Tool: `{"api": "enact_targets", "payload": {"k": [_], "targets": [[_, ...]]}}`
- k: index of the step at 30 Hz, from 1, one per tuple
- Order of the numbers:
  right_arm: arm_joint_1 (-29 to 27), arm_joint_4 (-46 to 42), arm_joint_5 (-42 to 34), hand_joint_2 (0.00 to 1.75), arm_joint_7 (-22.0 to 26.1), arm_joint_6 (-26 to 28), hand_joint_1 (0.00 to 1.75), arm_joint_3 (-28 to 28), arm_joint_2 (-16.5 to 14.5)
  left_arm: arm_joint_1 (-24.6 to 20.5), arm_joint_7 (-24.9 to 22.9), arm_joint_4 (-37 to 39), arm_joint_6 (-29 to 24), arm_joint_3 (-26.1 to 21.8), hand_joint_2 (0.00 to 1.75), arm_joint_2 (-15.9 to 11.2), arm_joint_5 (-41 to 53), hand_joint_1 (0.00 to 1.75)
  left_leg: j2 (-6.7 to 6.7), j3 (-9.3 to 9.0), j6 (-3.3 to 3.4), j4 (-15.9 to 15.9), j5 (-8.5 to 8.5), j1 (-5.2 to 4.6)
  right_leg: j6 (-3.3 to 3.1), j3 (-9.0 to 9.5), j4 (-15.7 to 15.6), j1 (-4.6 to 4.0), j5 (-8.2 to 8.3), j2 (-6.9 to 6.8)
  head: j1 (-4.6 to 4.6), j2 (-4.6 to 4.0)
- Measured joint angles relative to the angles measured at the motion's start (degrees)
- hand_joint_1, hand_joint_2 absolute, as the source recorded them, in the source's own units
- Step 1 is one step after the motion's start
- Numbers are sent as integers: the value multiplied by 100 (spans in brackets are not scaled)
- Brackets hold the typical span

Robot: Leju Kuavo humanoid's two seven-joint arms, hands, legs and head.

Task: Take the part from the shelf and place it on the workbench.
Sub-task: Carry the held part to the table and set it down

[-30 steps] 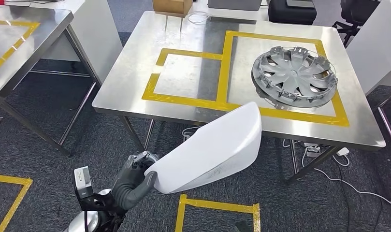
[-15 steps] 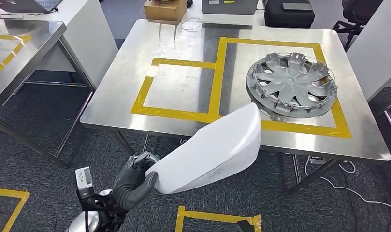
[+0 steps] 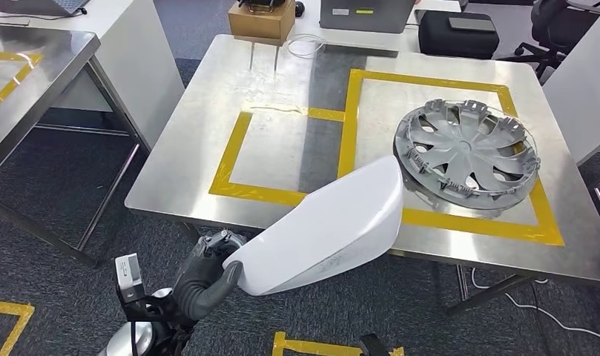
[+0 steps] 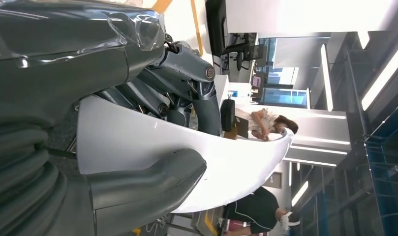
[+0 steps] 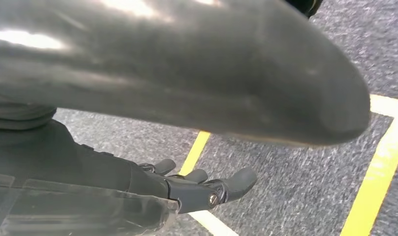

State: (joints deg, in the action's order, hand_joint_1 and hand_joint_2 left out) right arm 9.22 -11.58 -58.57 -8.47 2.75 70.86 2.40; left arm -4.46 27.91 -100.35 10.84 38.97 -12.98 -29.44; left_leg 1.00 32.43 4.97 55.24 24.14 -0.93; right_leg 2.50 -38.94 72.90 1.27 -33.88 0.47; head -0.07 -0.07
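White part (image 3: 326,230), one of it, sits in my left hand (image 3: 208,278): the thick grey thumb lies over its near-left end and the darker fingers (image 4: 187,83) wrap the other face, so the grip is closed on it. The part is a long curved shell, held up in the air with its far end reaching over the near edge of the workbench (image 3: 185,170) and covering a bit of the yellow tape there. It touches nothing on the bench that I can see.

On the workbench I count one grey wheel cover (image 3: 467,152), lying flat inside the right taped rectangle, and two taped rectangles in all, the left one (image 3: 237,148) smaller. At the far edge stands one cardboard box (image 3: 261,21), with one black case (image 3: 460,33) further right.

My right hand (image 5: 201,189) hangs over grey carpet crossed by yellow floor tape (image 5: 374,187); its fingers are apart, loosely extended, and hold nothing.

One second steel table (image 3: 22,81) stands at far left.
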Motion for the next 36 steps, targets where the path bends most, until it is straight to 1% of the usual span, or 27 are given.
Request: {"api": "enact_targets", "payload": {"k": [1, 3, 4, 5, 6, 7, 9, 10, 11, 13, 14, 15, 16, 17, 18, 20, 22, 24, 25, 26, 28, 29, 30, 31, 33, 34, 36], "targets": [[-7, 0, 3, 0, -4, 0, 0, 0, 12, 3, 0, 0, 1, 1, 175, 1, 0, 175, 15, -62, -14, 3, 51, 0, 60, -8, -197, 3, 118, -2, 1, 0], [-13, 0, 16, 0, -5, -2, 0, 0, 38, 7, 1, 1, 5, 1, 175, 2, 0, 175, 31, -190, -56, 22, 173, -5, 182, 176, -994, 7, 624, -14, 4, 0], [-15, 0, 21, 0, -6, -7, 0, 0, 47, 11, 2, 2, 10, 2, 175, 2, 0, 175, 37, -237, -83, 44, 238, -13, 167, 264, -1337, 2, 825, -26, 1, 0], [-19, 0, 25, 0, -9, -11, 0, -1, 53, 14, 3, 1, 18, 1, 175, 2, 1, 175, 39, -257, -115, 66, 293, -21, 106, 329, -1549, -11, 970, -33, -4, 0], [-25, 0, 26, 0, -13, -17, 0, -1, 53, 19, 4, 1, 26, -1, 175, 2, 2, 175, 40, -260, -144, 96, 332, -29, 24, 352, -1627, -25, 1028, -39, -9, 0], [-29, 0, 28, 0, -17, -21, 0, -2, 53, 25, 4, -1, 32, -3, 175, 3, 3, 175, 41, -272, -168, 112, 360, -31, -64, 371, -1624, -35, 1011, -39, -15, 0], [-35, -2, 33, 0, -21, -25, 0, -6, 53, 26, 7, -6, 41, -9, 175, 1, 5, 175, 22, -221, -223, 227, 412, -22, -129, 438, -1639, 5, 1018, -29, -19, 0], [-32, -2, 35, 0, -21, -26, 0, -9, 55, 23, 10, -8, 45, -11, 175, -2, 5, 175, 3, -124, -264, 410, 472, -7, -157, 480, -1649, 27, 998, -24, -25, 0], [-28, -3, 37, 0, -21, -27, 0, -11, 55, 20, 14, -9, 48, -13, 175, -5, 6, 175, -19, 45, -313, 711, 572, 18, -186, 519, -1658, 45, 976, -21, -30, 0], [-26, -2, 39, 0, -21, -30, 0, -14, 56, 19, 19, -6, 50, -11, 175, -8, 6, 175, -58, 520, -408, 1488, 847, 82, -229, 576, -1660, 38, 916, -18, -37, 0], [-30, -2, 40, 0, -21, -31, 0, -15, 54, 21, 20, -4, 50, -9, 175, -9, 7, 175, -72, 728, -436, 1763, 927, 110, -234, 605, -1660, 36, 886, -15, -37, 0], [-34, -2, 42, 0, -21, -32, 0, -15, 55, 22, 20, -3, 50, -8, 175, -10, 7, 175, -83, 854, -451, 1859, 905, 131, -229, 640, -1660, 34, 855, -10, -38, 0], [-37, -2, 43, 0, -21, -33, 0, -16, 56, 22, 20, -2, 50, -8, 175, -11, 7, 175, -89, 868, -448, 1738, 759, 144, -224, 683, -1660, 32, 825, -3, -39, 0], [-37, -2, 43, 0, -21, -33, 0, -16, 55, 22, 21, -3, 51, -9, 175, -13, 7, 175, -92, 776, -424, 1417, 509, 148, -214, 734, -1662, 27, 793, 6, -39, 0], [-36, -4, 43, 0, -21, -34, 0, -17, 52, 21, 22, -3, 51, -9, 175, -14, 7, 175, -92, 631, -380, 1003, 224, 141, -207, 778, -1668, 26, 765, 13, -38, 0], [-26, -11, 43, 0, -21, -34, 0, -21, 41, 13, 26, -4, 52, -10, 175, -19, 24, 175, -95, 393, -269, 367, -77, 95, -173, 829, -1673, 6, 714, 23, -33, 0], [-18, -19, 45, 0, -21, -33, 0, -27, 31, 3, 32, -3, 49, -9, 175, -26, 77, 175, -93, 319, -189, 203, -73, 48, -123, 828, -1684, -4, 687, 23, -28, 0], [-14, -28, 52, 0, -20, -25, 0, -33, 31, -6, 36, -3, 30, -7, 175, -32, 171, 175, -89, 236, -140, 97, -123, 48, -73, 818, -1676, -14, 655, 11, -25, 0], [-10, -33, 62, 0, -20, -19, 0, -39, 35, -20, 37, -2, 5, -3, 175, -33, 242, 175, -92, 190, -118, 32, -145, 58, -72, 772, -1570, -22, 592, 3, -22, 0], [-4, -37, 73, 0, -19, -13, 0, -47, 42, -39, 37, 5, -48, 2, 175, -28, 342, 175, -96, 145, -97, -29, -164, 69, -84, 659, -1337, -26, 484, -4, -15, 0], [-2, -38, 98, 0, -19, 5, 0, -65, 53, -82, 22, 38, -256, 14, 175, -10, 678, 175, -97, 117, -65, -57, -159, 63, -132, 238, -555, -15, 195, -9, -8, 0], [-6, -38, 114, 0, -19, 16, 0, -72, 57, -101, 1, 68, -448, 21, 175, 5, 961, 175, -90, 116, -58, -55, -151, 54, -128, 24, -201, -10, 101, -9, -7, 0], [-11, -37, 129, 0, -19, 26, 0, -76, 62, -124, -26, 105, -663, 28, 175, 21, 1278, 175, -80, 114, -57, -52, -142, 47, -101, -112, -16, -3, 85, -9, -8, 0], [-13, -37, 144, 0, -19, 33, 0, -81, 66, -150, -55, 143, -879, 37, 175, 38, 1590, 175, -69, 112, -65, -43, -133, 44, -53, -136, -57, 3, 159, -10, -7, 0], [-9, -37, 168, 0, -17, 44, 0, -103, 72, -224, -108, 219, -1257, 54, 175, 81, 2087, 175, -51, 113, -100, 14, -91, 47, 62, 123, -713, 21, 491, -22, -6, 0], [-4, -38, 178, 0, -12, 48, 0, -117, 71, -282, -152, 267, -1437, 68, 175, 107, 2301, 175, -43, 131, -132, 82, -49, 35, 85, 297, -1090, 24, 648, -33, -5, 0], [-2, -39, 202, 0, 9, 52, 0, -146, 63, -430, -302, 388, -1892, 104, 175, 168, 2835, 175, -33, 173, -190, 202, 29, 17, 41, 504, -1509, 16, 814, -46, -11, 0]]}}
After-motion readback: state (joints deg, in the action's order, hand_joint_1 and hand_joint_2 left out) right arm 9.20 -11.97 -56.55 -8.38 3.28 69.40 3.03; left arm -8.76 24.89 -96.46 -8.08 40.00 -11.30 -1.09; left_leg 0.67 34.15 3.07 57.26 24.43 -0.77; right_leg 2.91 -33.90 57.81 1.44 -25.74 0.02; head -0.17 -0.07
